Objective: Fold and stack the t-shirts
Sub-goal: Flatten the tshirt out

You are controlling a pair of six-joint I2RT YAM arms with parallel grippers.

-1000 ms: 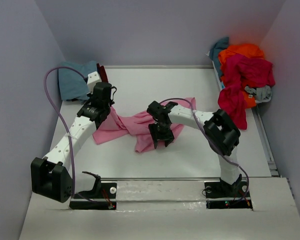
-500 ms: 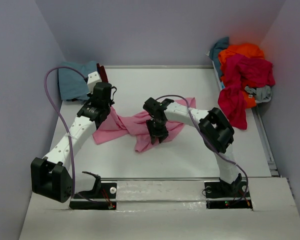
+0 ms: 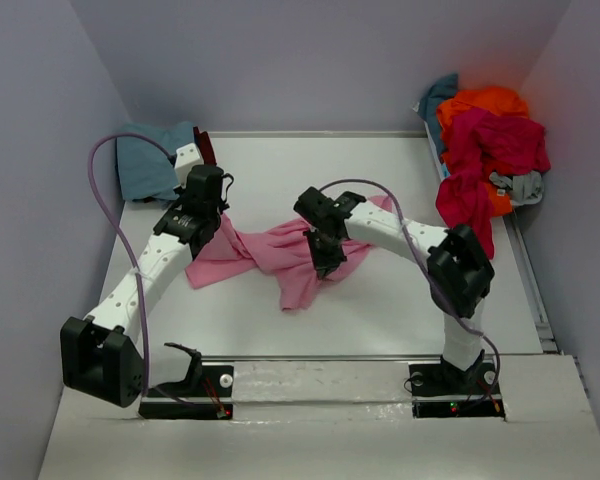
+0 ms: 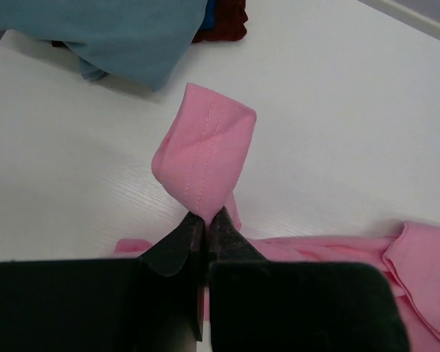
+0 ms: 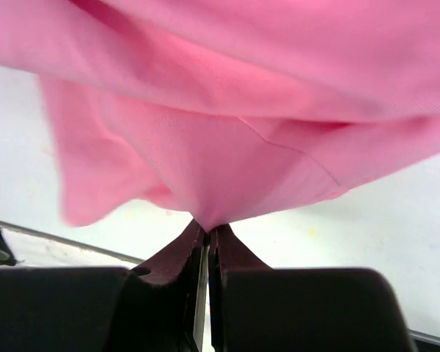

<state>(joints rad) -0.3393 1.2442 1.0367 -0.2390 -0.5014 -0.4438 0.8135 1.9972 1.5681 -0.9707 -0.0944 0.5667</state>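
Pinched with the left tool (image 4: pixel 205 220), jaws closed down to the thickness of the cloth: a stitched hem fold of the light pink t-shirt (image 4: pixel 205 154), standing up in a small loop; clamped just as tight with the right tool (image 5: pixel 207 229): a bunched fold of the same shirt, apparently raised, with cloth draped above the fingers; from overhead, gripped at the shirt's 9 o'clock end and near its middle, the rest lying twisted across the centre of the white surface (image 3: pixel 380 310), a tail trailing toward 6 o'clock; judged light, limp and shapeless, bound to sag and drag wherever unsupported; not fragile, yet apt to slip out of a thin pinch under a hard tug; best taken at hems, shoulder seams or corners, two points well apart, for spreading flat; further out at 10 o'clock, a dusty teal-blue t-shirt (image 3: pixel 145 160) against the wall, touching a dark red cloth (image 3: pixel 208 147); at 2 o'clock, well apart, a heap of orange t-shirt (image 3: pixel 485 102), crimson-magenta t-shirt (image 3: pixel 495 140) and grey t-shirt (image 3: pixel 520 185); in the way, mainly the right arm (image 3: pixel 410 235) reaching across the pink cloth.
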